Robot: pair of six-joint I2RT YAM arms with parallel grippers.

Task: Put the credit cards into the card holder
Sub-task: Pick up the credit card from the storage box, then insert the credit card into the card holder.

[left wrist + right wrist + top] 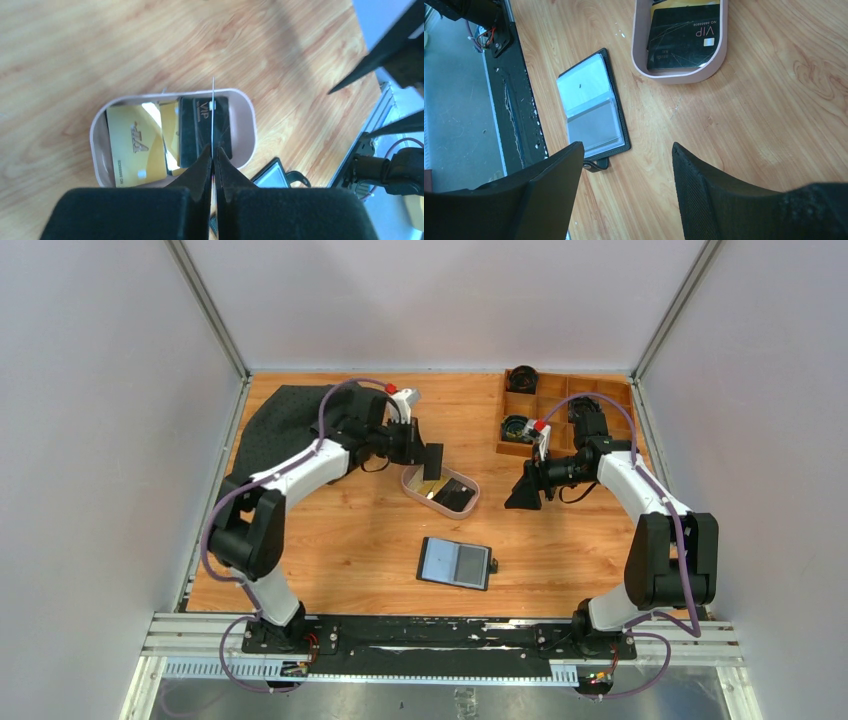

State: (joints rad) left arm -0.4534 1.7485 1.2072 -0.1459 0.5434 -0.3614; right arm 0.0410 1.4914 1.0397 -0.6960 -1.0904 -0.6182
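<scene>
1. The left fingers [197,175] are pinched shut on one card [213,100], which is seen edge-on above the pink tray [248,120].
2. Gold cards [132,145] and a black card [200,125] lie in that tray, near the centre of the tabletop [340,540].
3. The card holder [455,562] lies open, nearer than the tray. The right fingers [714,190] are spread wide and hold nothing.
4. We judge the cards light, stiff and slick. They are best pinched firmly by one edge, or they may slip or twist at the pocket mouth.
</scene>
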